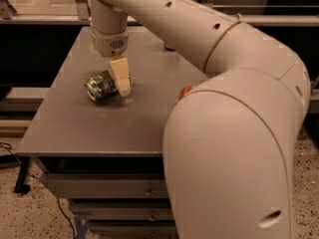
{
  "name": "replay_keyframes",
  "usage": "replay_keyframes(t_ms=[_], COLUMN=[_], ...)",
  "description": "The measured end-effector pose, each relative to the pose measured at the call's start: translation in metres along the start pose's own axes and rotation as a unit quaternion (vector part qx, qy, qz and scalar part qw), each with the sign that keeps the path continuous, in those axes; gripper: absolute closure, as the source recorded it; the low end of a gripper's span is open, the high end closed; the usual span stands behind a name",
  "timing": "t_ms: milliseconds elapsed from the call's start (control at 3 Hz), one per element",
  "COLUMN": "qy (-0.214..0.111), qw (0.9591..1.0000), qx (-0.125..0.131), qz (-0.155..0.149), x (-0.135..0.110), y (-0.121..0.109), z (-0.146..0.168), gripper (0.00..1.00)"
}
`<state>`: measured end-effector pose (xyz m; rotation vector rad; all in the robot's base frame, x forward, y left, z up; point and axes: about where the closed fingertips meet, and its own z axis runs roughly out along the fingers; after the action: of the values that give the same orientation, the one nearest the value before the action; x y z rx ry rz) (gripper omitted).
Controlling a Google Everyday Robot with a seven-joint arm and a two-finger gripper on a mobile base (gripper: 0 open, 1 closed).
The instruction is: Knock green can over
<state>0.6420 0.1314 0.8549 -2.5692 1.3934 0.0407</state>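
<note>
The green can (102, 87) lies on its side on the grey table (75, 128), left of the middle, with its silver top facing the front left. My gripper (121, 79) hangs from the arm directly above the can's right end and touches or nearly touches it. The large cream arm reaches in from the right and hides much of the table's right side.
A small red thing (185, 90) peeks out from behind the arm at mid right. A dark round thing (169, 47) stands at the table's back. The table's front edge (94, 153) has drawers below it. A glass partition runs behind the table.
</note>
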Motion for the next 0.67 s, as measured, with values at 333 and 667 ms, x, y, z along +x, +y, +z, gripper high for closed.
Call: replay_keyframes(t_ms=[333, 667], qy=[0.000, -0.022], qw=[1.0000, 0.9997], qx=[-0.002, 0.005], qz=[-0.004, 0.011], x=[-0.0010, 0.0001], y=[0.0014, 0.0052], z=[-0.0003, -0.0033], gripper=[0.00, 0.00])
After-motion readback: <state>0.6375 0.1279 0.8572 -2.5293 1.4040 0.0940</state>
